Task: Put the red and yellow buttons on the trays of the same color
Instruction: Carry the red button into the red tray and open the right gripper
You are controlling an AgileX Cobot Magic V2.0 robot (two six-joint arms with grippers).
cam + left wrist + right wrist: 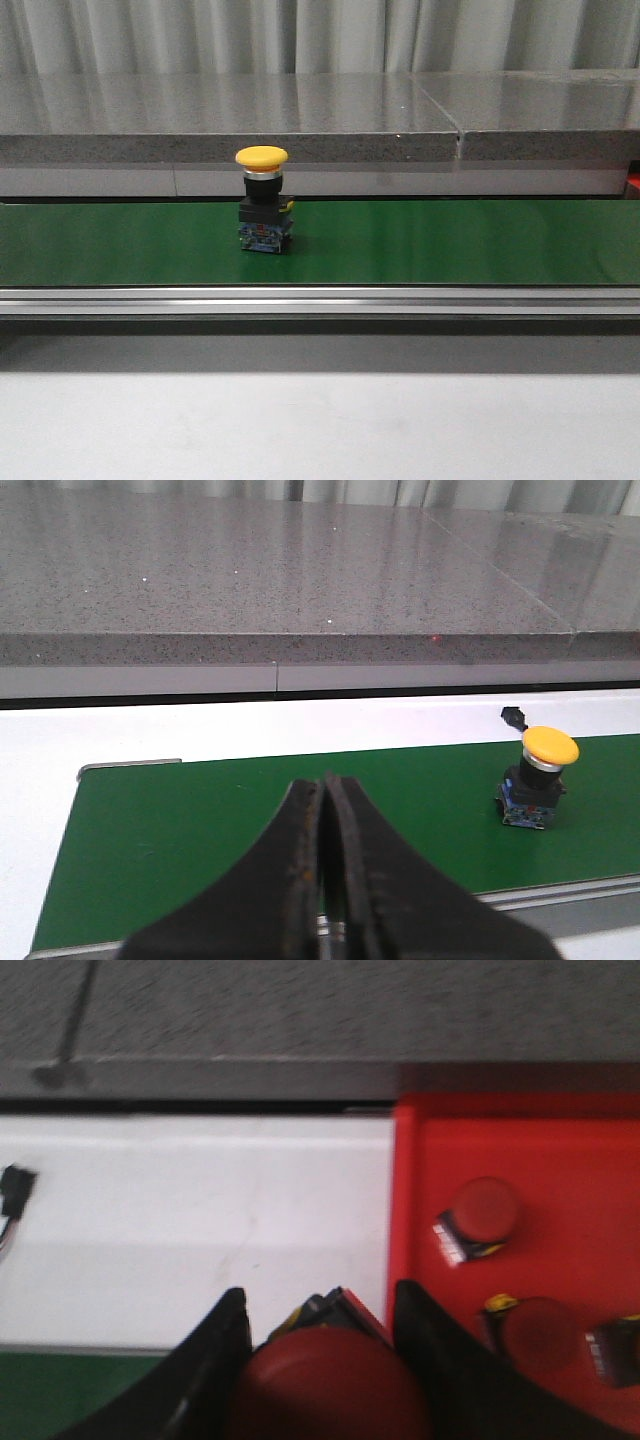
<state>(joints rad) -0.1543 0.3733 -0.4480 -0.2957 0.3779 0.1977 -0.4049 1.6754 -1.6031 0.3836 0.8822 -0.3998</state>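
Upright on the green belt point(450, 243), the yellow button point(262, 200), rigid, light and top-heavy, suits a body grip; left fingers point(325, 855) closed empty, right fingers point(230, 1360) clasp a red button point(325, 1385).

No legible text, label, brand, number or sign in any view. The blue base block of the yellow mushroom-head push button point(262, 200) carries small markings, too fine to read. The red plastic tray point(560, 1150) bears no readable print.
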